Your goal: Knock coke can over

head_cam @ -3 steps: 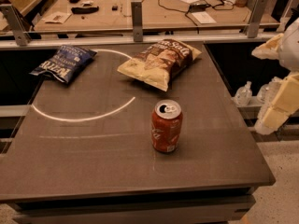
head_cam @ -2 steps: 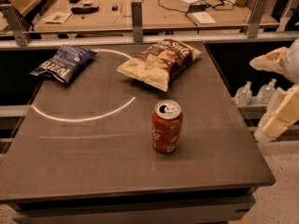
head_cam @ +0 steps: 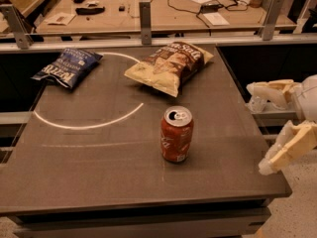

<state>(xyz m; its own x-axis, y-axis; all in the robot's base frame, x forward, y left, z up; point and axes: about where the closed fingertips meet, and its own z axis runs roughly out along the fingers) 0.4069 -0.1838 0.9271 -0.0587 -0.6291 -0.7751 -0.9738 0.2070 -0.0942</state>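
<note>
The coke can [head_cam: 177,134] is red with white lettering and a silver top. It stands upright near the middle of the dark table [head_cam: 99,172]. My gripper [head_cam: 261,128] is at the right edge of the view, just off the table's right side and well to the right of the can. Its two cream fingers are spread apart, one [head_cam: 270,90] higher and farther back, one [head_cam: 290,148] lower and nearer. Nothing is between them.
A brown and yellow chip bag [head_cam: 171,66] lies behind the can. A blue chip bag [head_cam: 68,67] lies at the table's far left. A white arc [head_cam: 89,125] is marked on the tabletop. A rail with metal posts [head_cam: 145,16] and a cluttered desk stand behind.
My gripper has moved a little down and inward toward the table's right edge. The can and both bags have not moved.
</note>
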